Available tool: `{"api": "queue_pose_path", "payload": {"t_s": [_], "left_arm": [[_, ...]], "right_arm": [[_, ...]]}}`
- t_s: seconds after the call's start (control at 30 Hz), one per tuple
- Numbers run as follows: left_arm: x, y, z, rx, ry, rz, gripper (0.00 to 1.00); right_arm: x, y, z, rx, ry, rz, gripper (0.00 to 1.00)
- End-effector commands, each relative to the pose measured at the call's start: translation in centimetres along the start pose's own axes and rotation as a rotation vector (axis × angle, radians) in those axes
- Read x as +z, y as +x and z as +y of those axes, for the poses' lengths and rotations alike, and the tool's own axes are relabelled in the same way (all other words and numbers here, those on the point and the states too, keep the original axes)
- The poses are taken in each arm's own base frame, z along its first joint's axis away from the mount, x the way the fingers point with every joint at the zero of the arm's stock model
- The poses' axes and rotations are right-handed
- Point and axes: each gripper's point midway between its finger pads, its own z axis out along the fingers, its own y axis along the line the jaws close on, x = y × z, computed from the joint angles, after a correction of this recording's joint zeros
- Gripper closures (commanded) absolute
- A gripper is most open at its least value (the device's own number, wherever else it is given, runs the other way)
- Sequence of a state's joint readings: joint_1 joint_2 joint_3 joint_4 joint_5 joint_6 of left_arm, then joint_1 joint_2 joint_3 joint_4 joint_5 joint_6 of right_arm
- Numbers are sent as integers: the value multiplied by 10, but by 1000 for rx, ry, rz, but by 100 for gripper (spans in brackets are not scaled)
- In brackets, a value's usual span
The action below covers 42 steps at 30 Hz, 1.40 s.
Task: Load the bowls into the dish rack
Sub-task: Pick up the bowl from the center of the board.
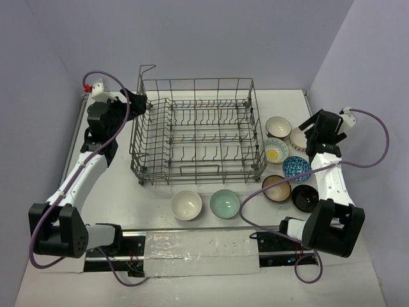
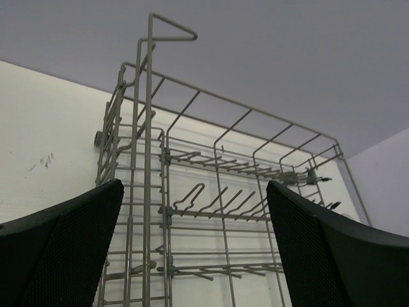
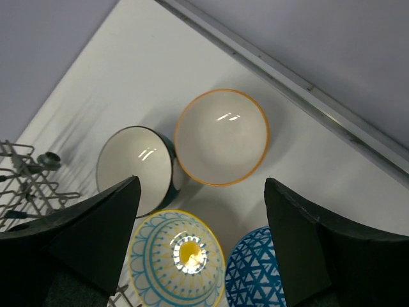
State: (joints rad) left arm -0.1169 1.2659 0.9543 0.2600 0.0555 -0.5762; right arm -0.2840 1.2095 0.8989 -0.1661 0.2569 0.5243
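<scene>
A white bowl [image 1: 186,204] and a pale green bowl [image 1: 225,204] sit toward the surface's [image 1: 121,192] near edge. Six more bowls [image 1: 296,167] cluster along the right edge, below the right end effector [image 1: 310,132], which is spread wide and empty. The dish rack [image 1: 198,131] stands mid-surface. The left end effector [image 1: 139,102] gapes empty at its far-left corner.

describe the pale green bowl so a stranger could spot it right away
Find the big grey wire dish rack. Two bowls sit alone just before its near side; the pale green bowl is the right one, its neighbour a white bowl.
</scene>
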Motion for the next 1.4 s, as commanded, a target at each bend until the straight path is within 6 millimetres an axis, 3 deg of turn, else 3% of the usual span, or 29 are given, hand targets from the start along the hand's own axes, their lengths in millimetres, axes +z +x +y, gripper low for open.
{"api": "queue_pose_path", "payload": {"t_s": [0.0,0.37,0.63,0.9,1.13,1.37], "left_arm": [[1,-11,-19,65,48,-20,1],[5,15,-48,107,139,32,1],[-1,27,-66,166,136,46,1],[-6,40,-80,227,122,60,1],[-24,43,-94,272,134,12,1],[-25,56,-102,319,119,29,1]], "right_arm": [[8,14,-22,21,67,32,15],[27,45,-56,60,147,121,25],[53,75,-60,67,159,221,35],[60,78,-65,84,166,233,37],[67,75,-74,108,186,232,38],[67,76,-74,110,175,235,39]]}}
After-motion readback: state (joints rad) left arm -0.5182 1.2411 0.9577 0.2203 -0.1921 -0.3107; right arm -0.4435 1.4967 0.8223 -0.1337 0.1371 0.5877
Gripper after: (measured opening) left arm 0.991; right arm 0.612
